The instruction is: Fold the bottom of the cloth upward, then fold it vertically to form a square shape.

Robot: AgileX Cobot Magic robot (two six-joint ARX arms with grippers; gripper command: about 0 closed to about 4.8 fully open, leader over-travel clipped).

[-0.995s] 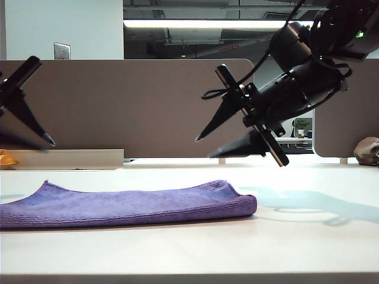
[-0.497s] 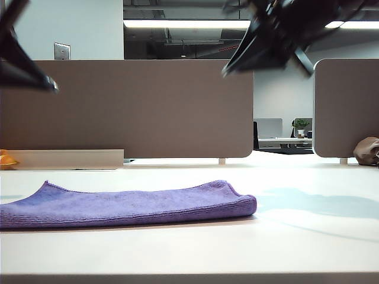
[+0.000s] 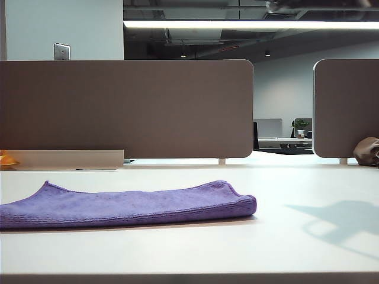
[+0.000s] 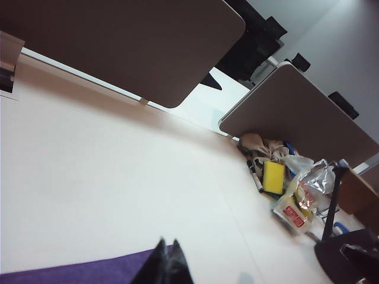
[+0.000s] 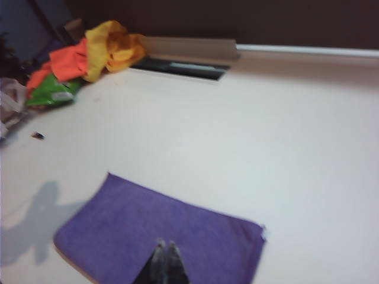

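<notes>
On the white worktop (image 3: 195, 248) the purple cloth (image 3: 127, 205) lies folded flat, toward the left of the exterior view. Neither arm shows there. High above the cloth, the left gripper (image 4: 163, 263) and right gripper (image 5: 165, 253) each hang with fingertips pressed together, empty.

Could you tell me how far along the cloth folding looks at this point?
It looks essentially finished. The cloth lies folded on the table, a doubled layer with a rounded fold edge in the exterior view and a compact, roughly square patch from the right wrist. Nothing is in hand: the left hand and right hand are both shut, empty and clear above it. Nothing obvious remains, though exact squareness is hard to judge.
</notes>
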